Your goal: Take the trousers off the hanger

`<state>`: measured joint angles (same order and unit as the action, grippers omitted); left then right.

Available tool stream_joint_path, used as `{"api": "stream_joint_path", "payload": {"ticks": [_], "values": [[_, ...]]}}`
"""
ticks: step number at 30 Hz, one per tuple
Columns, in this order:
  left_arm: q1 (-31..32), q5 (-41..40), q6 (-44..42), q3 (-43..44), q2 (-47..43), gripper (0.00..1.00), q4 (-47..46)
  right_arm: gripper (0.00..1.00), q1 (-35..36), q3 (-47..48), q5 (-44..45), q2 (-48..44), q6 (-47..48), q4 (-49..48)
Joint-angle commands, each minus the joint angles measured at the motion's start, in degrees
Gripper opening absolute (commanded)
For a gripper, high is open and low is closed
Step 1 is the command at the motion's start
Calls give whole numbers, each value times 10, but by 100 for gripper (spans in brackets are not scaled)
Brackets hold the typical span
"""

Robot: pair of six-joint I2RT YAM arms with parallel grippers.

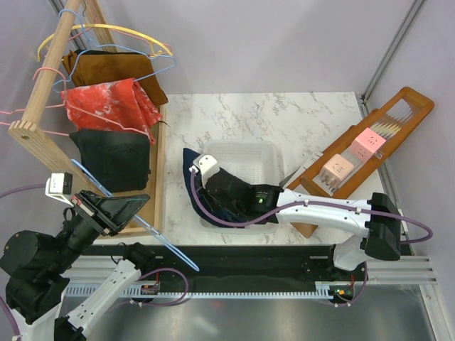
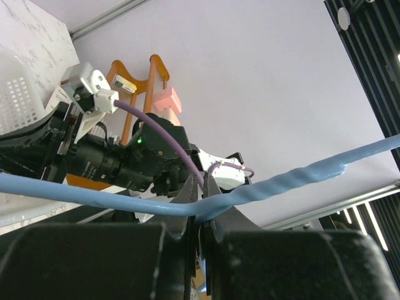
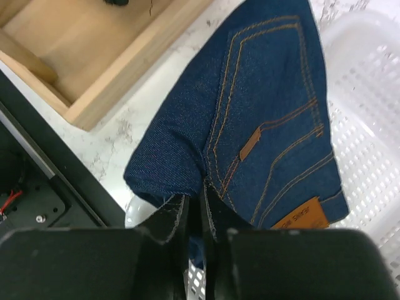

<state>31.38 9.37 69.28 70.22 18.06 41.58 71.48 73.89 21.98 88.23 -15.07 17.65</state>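
At the far left stood a wooden rack [image 1: 35, 135] carrying a brown garment [image 1: 106, 71], a red mottled cloth [image 1: 106, 103] and, lowest, the black trousers [image 1: 114, 160]. These hung from the rack and had not been taken off, though the hanger that carried them was hard to make out.

Just below the rack, the left tool [image 2: 201, 220] was pressed together on the wire of a blue hanger [image 2: 287, 181]. The hanger was held out over the near edge of the bench [image 1: 284, 114] with nothing on it.

Further right, the denim trousers [image 3: 262, 112] were off any hanger. They lay draped over the left rim of a white basket [image 1: 263, 153], the brown waist patch over the basket and one folded corner hanging out above the bench. The right tool [image 3: 197, 206] was pinching a fold of the denim at the near edge of the pair, its fingers nearly together on the cloth.

By this reckoning the task was nearly done. The denim pair was free and all but set down, needing only to be let go. The bare hanger had to be put aside.
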Motion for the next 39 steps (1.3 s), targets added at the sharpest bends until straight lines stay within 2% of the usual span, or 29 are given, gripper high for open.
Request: {"api": "stream_joint_path", "payload": {"ticks": [1,3,4,6,10,14,20,23,27,29,32,33,38,39], "values": [[2,-15,20,-1,-12,2,-5,21,-2,-25,-15,-21,-40,29],[3,-15,21,-2,-14,2,-5,28,-2,-23,-26,-23,-36,47],[2,-15,21,0,-14,2,-5,36,-3,-21,-32,-26,-36,54],[2,-15,23,1,-13,2,-4,44,-2,-12,-46,-30,-39,83],[2,-11,23,1,-12,2,-4,66,-2,29,-50,-55,-52,154],[3,-10,19,2,-6,2,-5,79,-3,74,-90,-92,-60,219],[2,-9,16,6,7,2,-5,85,-2,115,-169,-161,-57,288],[2,-10,13,7,16,2,-5,85,-2,146,-259,-189,-37,281],[2,-15,9,10,28,2,-5,88,-2,208,-333,-205,-31,260],[2,-17,4,13,33,2,-5,90,-3,247,-358,-201,-37,253],[2,-22,4,13,38,2,-5,91,-1,274,-436,-182,-52,230],[3,-25,4,12,39,2,-5,94,1,274,-473,-170,-54,222],[2,-39,6,7,41,2,-5,93,57,273,-448,-143,-47,202],[3,-38,5,8,42,2,-5,90,62,278,-446,-137,-52,200]]}}
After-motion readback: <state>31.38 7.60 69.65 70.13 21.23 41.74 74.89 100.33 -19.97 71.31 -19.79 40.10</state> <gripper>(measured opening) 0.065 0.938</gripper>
